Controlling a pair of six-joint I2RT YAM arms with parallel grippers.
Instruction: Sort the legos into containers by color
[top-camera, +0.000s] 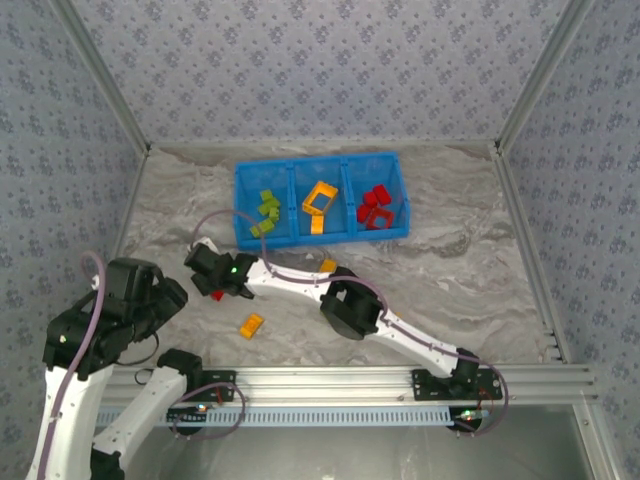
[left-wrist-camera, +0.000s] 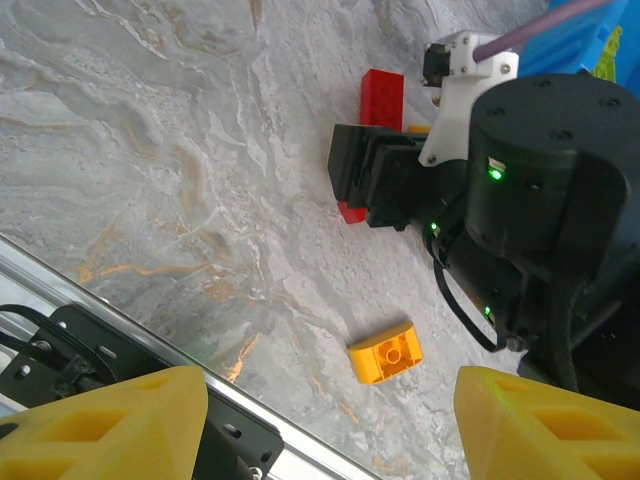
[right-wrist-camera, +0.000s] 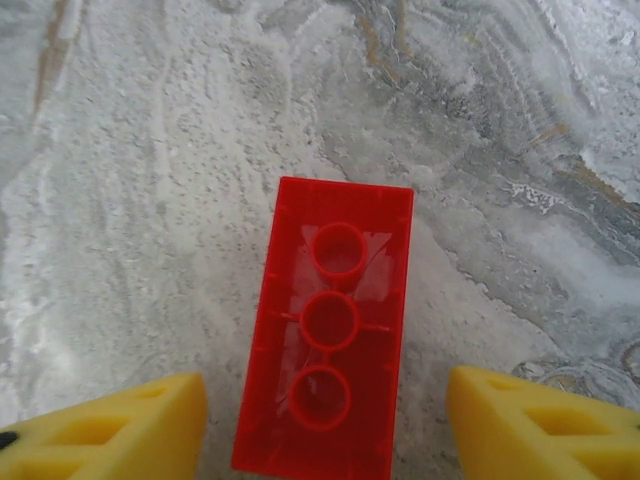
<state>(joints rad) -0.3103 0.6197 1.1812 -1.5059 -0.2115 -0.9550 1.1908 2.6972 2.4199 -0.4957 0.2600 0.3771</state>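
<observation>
Right gripper (right-wrist-camera: 325, 440) is down over a loose red brick (right-wrist-camera: 330, 330) on the left half of the tabletop (top-camera: 470, 270), between the bin's near-left corner and the near edge. The jaws are apart, one finger on each long side with a visible gap on both, so nothing is gripped. The brick lies studs-down with its hollow underside up. Straddling the narrow width looks deliberate: flat parallel faces and the shortest span to close over. My read is pre-grasp, with closing as the next move. The right arm (top-camera: 400, 330) reaches diagonally across from its base at the near-right, which is why it crosses the middle of the tabletop. The blue bin (top-camera: 340, 240) sits centred toward the far edge: green bricks (top-camera: 265, 212) in the left compartment, an orange frame (top-camera: 320, 200) and orange pieces in the middle, red bricks (top-camera: 375, 208) in the right. So this brick belongs in the right compartment, a long carry back across. Left gripper (left-wrist-camera: 330, 440) is open and empty, with its arm folded back at the near-left corner, probably parked to stay out of the way. Left to sort: a second red brick by the right gripper, one orange brick (top-camera: 251, 325) near the near edge, and another orange brick (top-camera: 327, 266) tucked against the right arm. Risk: the brick skates on its studs if one finger touches first.
</observation>
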